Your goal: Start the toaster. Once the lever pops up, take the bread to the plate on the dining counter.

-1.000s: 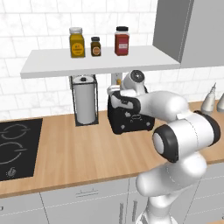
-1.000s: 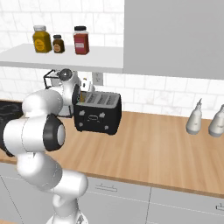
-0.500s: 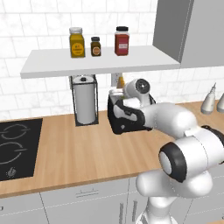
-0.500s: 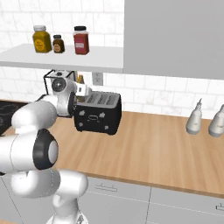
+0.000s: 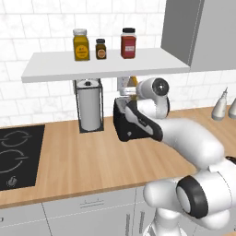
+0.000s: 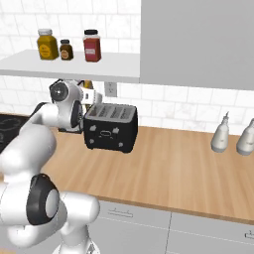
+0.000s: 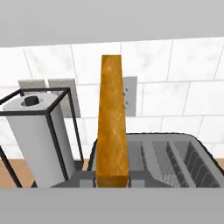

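Lifting higher than before, the pincer (image 7: 112, 183) clenches the bread (image 7: 112, 127) above the toaster (image 6: 110, 127).

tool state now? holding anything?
Tool: closed on the bread, held edge-on above the toaster.

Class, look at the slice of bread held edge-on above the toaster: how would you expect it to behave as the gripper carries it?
The bread stands straight and unbent above the toaster, so it is probably stiff. It is thin, so likely light. The gripper is shut on its middle alone, so the tall slice might pivot or slip if swung fast.
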